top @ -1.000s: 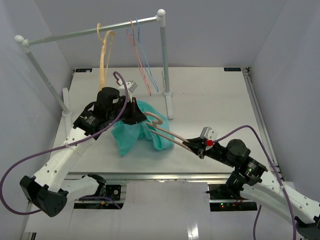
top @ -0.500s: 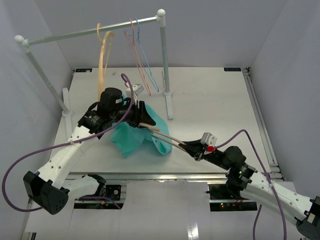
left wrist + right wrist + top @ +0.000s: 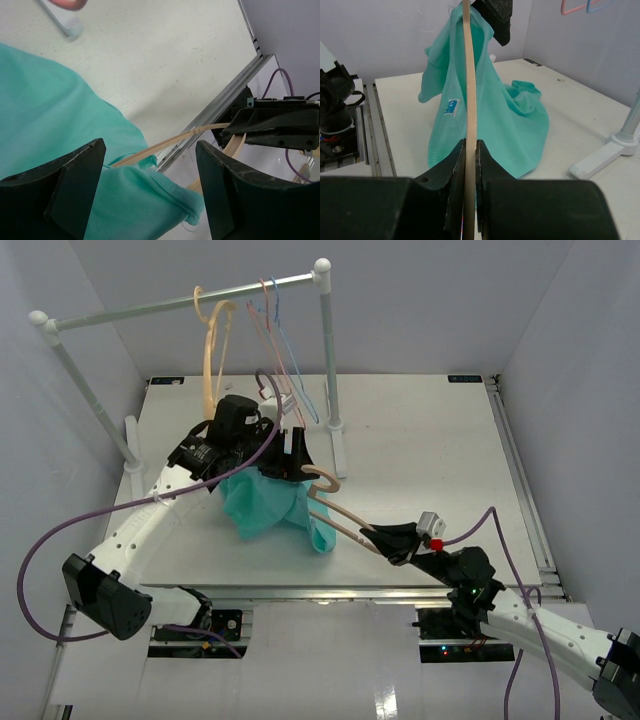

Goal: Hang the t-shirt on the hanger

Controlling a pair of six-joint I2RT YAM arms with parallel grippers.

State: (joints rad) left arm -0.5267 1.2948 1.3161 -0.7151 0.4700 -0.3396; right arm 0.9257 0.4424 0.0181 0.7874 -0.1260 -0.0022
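Note:
The teal t-shirt (image 3: 262, 504) hangs in a bunch over the far end of the pale pinkish-tan hanger (image 3: 335, 512) and trails onto the table. The hanger's hook (image 3: 322, 480) sticks out beside the cloth. My right gripper (image 3: 392, 538) is shut on the hanger's near arm; in the right wrist view the thin arm (image 3: 470, 100) runs up from the closed jaws (image 3: 470, 150) into the t-shirt (image 3: 505, 115). My left gripper (image 3: 297, 460) hovers open over the shirt's top. Between its spread fingers (image 3: 65, 185) I see a cloth fold (image 3: 150, 200) and the hanger arm (image 3: 165, 145).
A white rack spans the back left, with its post (image 3: 328, 350) and foot (image 3: 340, 455) just right of the shirt. A thicker tan hanger (image 3: 212, 350) and thin pink and blue hangers (image 3: 280, 340) hang on its rail. The table's metal front edge (image 3: 300, 592) lies close below the hanger.
My left gripper has opened and let go of the t-shirt, shifting slightly right. The right arm has stayed nearly in place, still holding the hanger.

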